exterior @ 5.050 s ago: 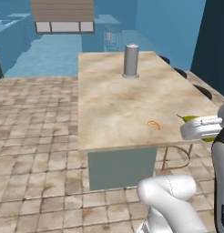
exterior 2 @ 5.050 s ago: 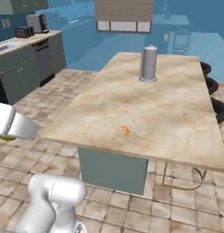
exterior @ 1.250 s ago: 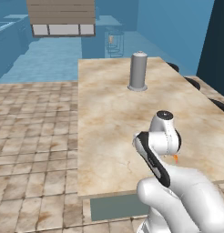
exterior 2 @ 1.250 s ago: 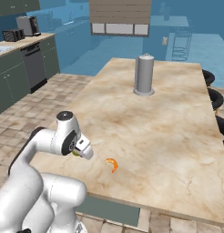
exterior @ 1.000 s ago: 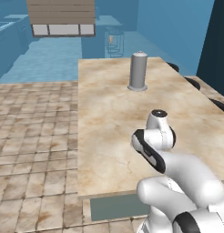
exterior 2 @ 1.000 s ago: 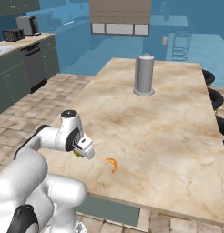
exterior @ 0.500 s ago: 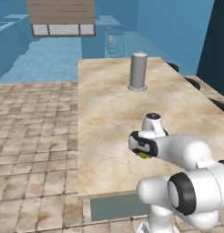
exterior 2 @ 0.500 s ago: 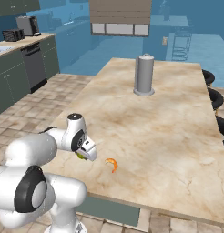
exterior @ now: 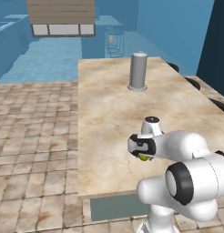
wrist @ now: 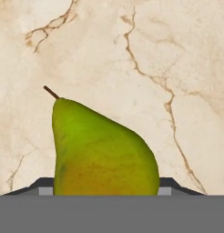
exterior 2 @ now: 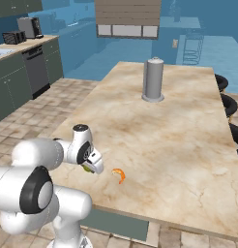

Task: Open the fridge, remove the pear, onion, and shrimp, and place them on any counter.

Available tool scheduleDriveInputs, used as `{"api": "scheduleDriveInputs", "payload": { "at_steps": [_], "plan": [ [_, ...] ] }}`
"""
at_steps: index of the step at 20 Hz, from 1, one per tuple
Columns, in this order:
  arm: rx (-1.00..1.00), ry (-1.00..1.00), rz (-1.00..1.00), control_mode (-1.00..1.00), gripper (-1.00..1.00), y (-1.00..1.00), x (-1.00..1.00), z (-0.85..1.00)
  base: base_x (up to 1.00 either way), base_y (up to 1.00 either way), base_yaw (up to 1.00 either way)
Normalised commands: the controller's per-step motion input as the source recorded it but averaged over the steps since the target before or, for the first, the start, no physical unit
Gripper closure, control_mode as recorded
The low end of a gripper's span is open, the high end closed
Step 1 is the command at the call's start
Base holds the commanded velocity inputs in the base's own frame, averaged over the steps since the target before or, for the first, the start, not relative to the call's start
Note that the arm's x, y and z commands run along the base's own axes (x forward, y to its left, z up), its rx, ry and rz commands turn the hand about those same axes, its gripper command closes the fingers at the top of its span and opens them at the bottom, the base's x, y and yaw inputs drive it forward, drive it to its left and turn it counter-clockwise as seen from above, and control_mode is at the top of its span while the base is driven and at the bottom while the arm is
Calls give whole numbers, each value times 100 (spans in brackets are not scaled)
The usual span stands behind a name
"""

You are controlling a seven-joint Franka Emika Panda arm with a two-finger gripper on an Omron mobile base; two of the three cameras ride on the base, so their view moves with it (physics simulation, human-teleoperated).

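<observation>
Here the bench (exterior: 104,104) runs from near to far as a long tan, stone-like slab on a grey-green base, with tiled floor to its left. Low over its near left part, the claw (exterior: 142,154) hangs close above the surface, and the pear (exterior: 144,158) shows as a small yellow-green lump between its two fingers. In the right base view the claw (exterior 2: 90,166) again sits low at the near left of the bench (exterior 2: 188,126), with the pear (exterior 2: 87,168) peeking out beneath it. The hand view puts the pear (wrist: 100,150) right up against the camera, green shading to orange-brown at its wide end, stem pointing away, over the veined bench top (wrist: 177,68); the fingers stand wide at either side of the fruit, but whether they press it or have let go I cannot tell. Just right of the claw lies the shrimp (exterior 2: 119,174), a thin curved orange piece flat on the bench. Farther off, towards the far end, a grey cylinder (exterior 2: 153,80) stands upright.
</observation>
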Motion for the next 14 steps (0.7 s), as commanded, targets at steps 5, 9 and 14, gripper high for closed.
{"api": "scheduleDriveInputs", "payload": {
  "at_steps": [5, 9, 14],
  "plan": [
    [0, -1, 1, -100, -100, 0, 1, 5, 0, 0, 0],
    [3, -15, 3, -100, -100, 0, -25, 69, 0, 0, 0],
    [5, -21, 14, -100, -100, 0, -35, 100, 0, 0, 0]
  ]
}}
